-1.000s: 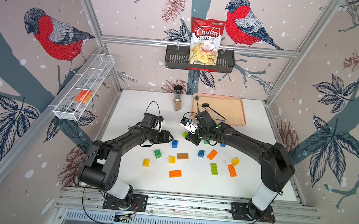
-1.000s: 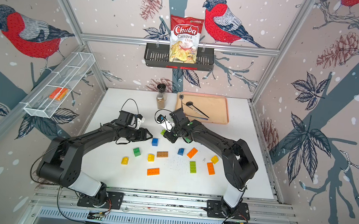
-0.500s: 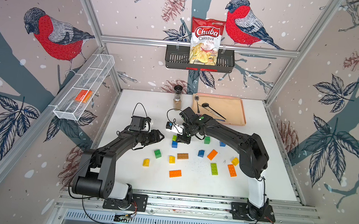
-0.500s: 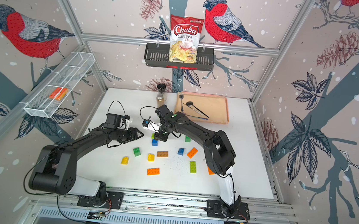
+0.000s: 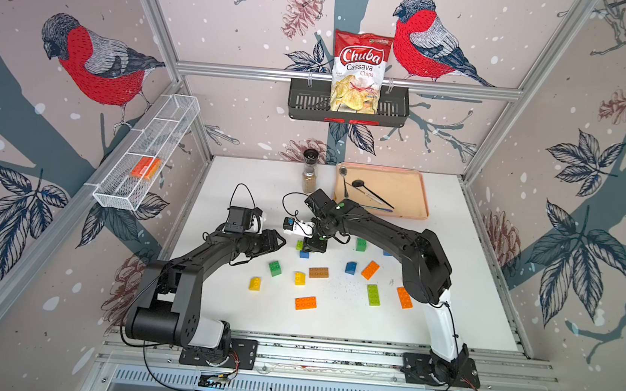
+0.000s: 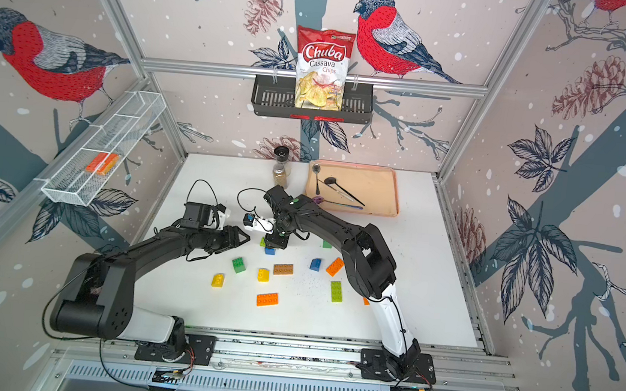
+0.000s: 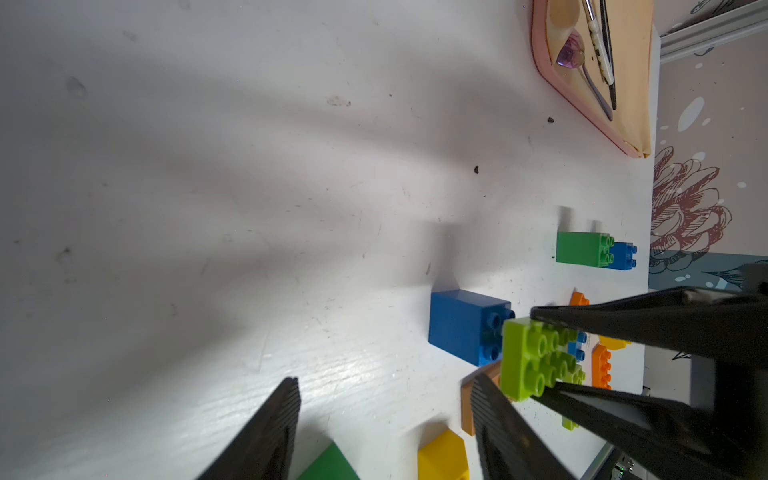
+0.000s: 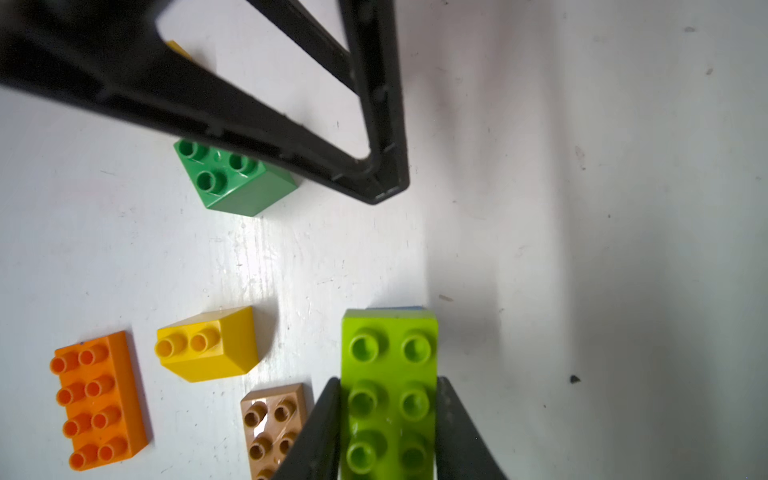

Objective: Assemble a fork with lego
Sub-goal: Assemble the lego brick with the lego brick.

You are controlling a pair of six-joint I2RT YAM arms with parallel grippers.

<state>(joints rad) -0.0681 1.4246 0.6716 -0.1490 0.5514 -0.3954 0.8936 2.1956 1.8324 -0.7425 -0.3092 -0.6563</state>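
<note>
The right hand [image 8: 388, 380] is clamped on the long lime green brick [image 8: 388, 415], gripping its long sides and holding it just over the blue square brick [image 7: 461, 324] mid-desk [image 5: 471, 278]. Can't tell if they touch. The left hand [image 7: 384, 378] sits alongside, fingers partly spread, empty. The green brick [image 8: 237, 183], yellow brick [image 8: 212, 345], brown brick [image 8: 274, 428] and orange brick [image 8: 99, 399] lie loose nearby.

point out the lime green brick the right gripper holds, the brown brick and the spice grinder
held lime green brick [image 8: 388, 365]: right wrist view, studded top face
brown brick [image 5: 318, 272]: in a top view, middle of its studded top
spice grinder [image 5: 309, 180]: in a top view, clear body below the black cap
</note>
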